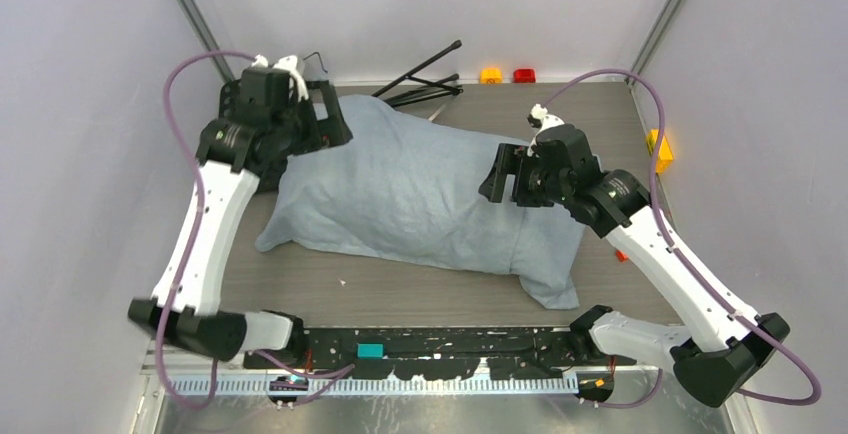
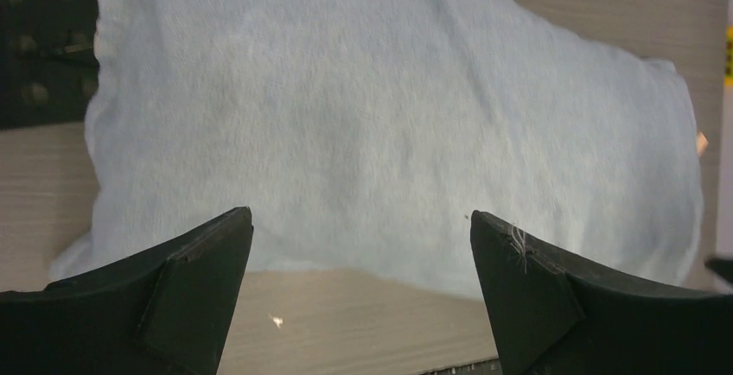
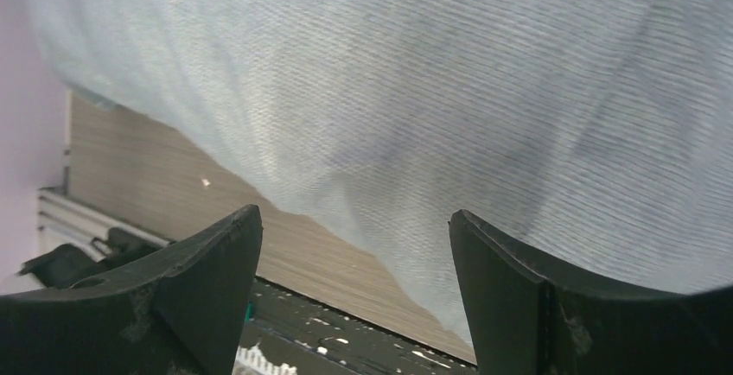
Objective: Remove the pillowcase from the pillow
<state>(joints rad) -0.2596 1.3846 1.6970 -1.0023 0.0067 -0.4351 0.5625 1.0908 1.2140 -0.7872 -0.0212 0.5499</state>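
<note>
The pillowcase (image 1: 410, 189), pale blue-grey side up, lies plump across the middle of the table and wraps the pillow, whose white is hidden inside. It fills the left wrist view (image 2: 389, 116) and the right wrist view (image 3: 432, 81). My left gripper (image 1: 335, 124) hovers over the case's far left corner, open and empty (image 2: 361, 228). My right gripper (image 1: 500, 174) hovers over the case's right part, open and empty (image 3: 356, 224). Neither touches the cloth as far as I can see.
A black folded tripod (image 1: 425, 79) lies behind the pillowcase. An orange block (image 1: 490, 75) and a red block (image 1: 524, 75) sit at the far edge, a yellow block (image 1: 658, 149) at the right wall. A black perforated rail (image 1: 440, 344) runs along the near edge.
</note>
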